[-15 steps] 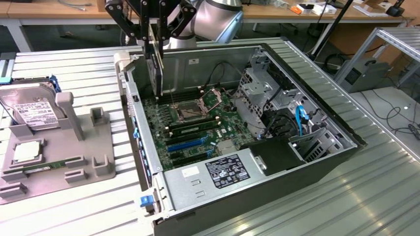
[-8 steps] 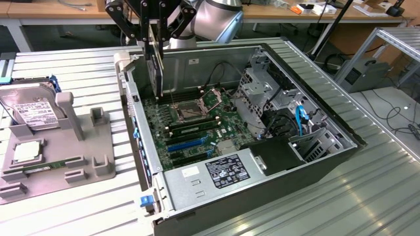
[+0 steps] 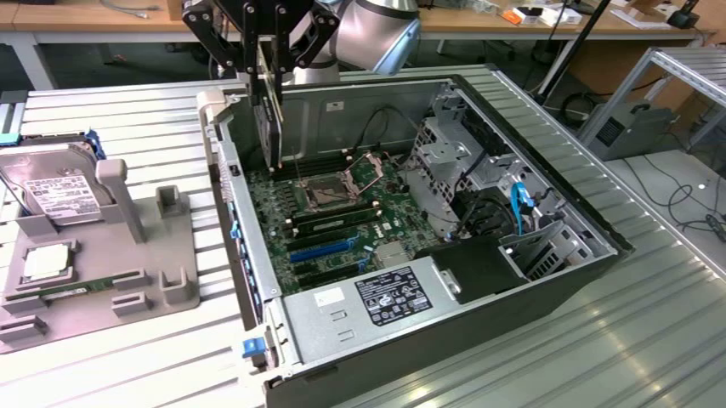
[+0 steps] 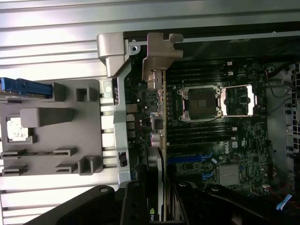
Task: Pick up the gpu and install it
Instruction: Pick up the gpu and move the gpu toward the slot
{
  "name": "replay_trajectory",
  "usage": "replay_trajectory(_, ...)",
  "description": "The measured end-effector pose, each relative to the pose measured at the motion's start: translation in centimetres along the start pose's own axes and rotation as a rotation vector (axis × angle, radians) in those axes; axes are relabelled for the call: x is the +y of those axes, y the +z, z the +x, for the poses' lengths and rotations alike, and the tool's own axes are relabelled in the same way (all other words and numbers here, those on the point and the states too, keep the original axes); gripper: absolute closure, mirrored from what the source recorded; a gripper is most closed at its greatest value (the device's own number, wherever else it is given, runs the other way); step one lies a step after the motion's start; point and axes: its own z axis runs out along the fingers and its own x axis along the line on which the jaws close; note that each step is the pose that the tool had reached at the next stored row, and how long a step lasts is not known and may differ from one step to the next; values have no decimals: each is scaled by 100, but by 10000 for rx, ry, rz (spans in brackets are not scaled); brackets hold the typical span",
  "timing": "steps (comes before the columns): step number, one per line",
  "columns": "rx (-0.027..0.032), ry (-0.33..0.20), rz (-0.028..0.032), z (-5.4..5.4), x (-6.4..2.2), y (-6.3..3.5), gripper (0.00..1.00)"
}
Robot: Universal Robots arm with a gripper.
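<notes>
The gpu [image 3: 270, 119] hangs edge-on as a thin dark card over the left rear part of the open computer case [image 3: 224, 178]. My gripper [image 3: 269, 61] is shut on its upper end. In the wrist view the gpu [image 4: 161, 112] is a narrow strip between my dark fingers [image 4: 136, 206], and its silver bracket [image 4: 161, 47] points away from them. Below the card lies the motherboard [image 3: 340, 208] with its blue slots [image 3: 323, 252]. The card's lower edge stands above the board, apart from the slots.
A grey parts fixture [image 3: 108, 285] with a hard drive [image 3: 51, 183] stands on the slatted metal table at the exterior view's left. Inside the case are the CPU socket [image 3: 323, 194], the power supply [image 3: 386, 296] and a drive cage [image 3: 454, 157].
</notes>
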Motion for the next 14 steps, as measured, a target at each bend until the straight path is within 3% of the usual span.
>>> replay_trajectory(14, -4, -1, 59, 1, -1, 30, 73)
